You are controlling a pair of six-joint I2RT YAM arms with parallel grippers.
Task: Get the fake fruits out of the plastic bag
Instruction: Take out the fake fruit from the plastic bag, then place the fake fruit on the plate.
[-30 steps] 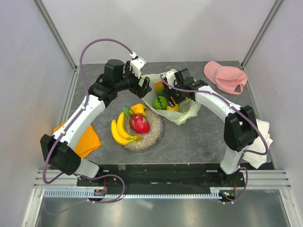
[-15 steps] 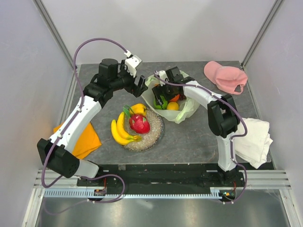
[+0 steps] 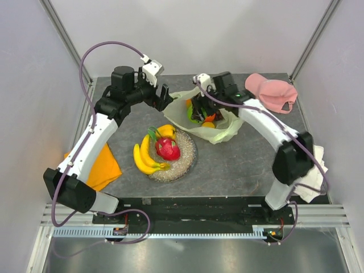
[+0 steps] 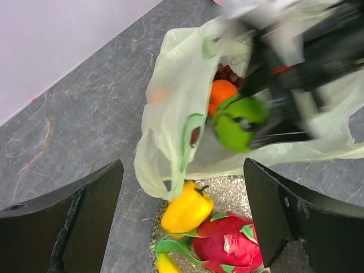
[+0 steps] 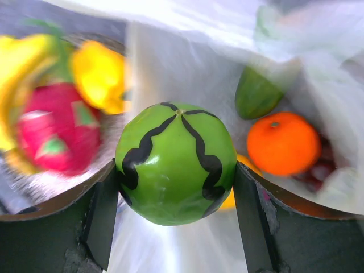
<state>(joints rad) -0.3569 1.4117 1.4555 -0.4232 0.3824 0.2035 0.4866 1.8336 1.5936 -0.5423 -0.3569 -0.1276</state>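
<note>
Green round fruit (image 5: 176,162) (stem end toward the wrist) sits gripped by right tool (image 5: 176,205); left tool (image 4: 185,213) spread wide.

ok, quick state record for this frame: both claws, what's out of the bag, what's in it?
right claw: shut on green round fruit, at the plastic bag mouth
left claw: open, empty, beside the bag
out, on round mat: banana bunch, dragon fruit, yellow fruit
in bag: orange, dark grapes; the rest partly hidden
</note>
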